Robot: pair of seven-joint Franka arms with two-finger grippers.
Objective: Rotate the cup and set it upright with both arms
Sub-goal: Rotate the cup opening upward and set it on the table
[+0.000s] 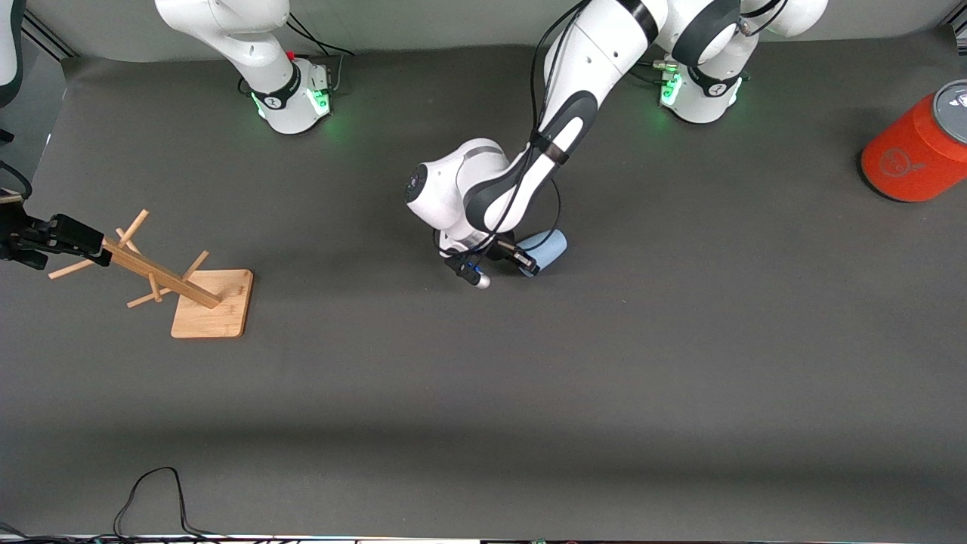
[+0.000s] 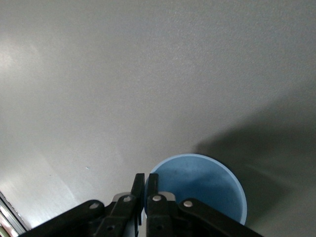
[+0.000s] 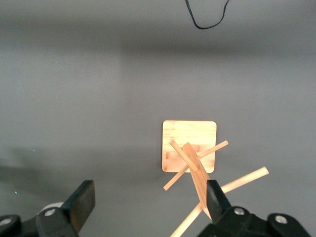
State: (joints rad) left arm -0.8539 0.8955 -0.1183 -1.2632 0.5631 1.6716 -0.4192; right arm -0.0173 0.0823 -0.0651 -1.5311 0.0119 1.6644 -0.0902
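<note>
The small light-blue plastic cup lies on its side mid-surface, its rim wall pinched by the clenched left pincer. The grasp step is judged made; lifting and turning is called for next. The right pincer waits released above the wooden peg rack.

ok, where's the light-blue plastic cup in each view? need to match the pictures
Front view: small light-blue plastic cup lying on its side mid-table, the left pincer shut on its rim.
Left wrist view: cup low in the picture, open mouth facing the camera, rim between the pincer's fingers.
Right wrist view: not in it; only the wooden peg rack under the open right pincer.
Shared landmark: the dark grey table mat.
</note>
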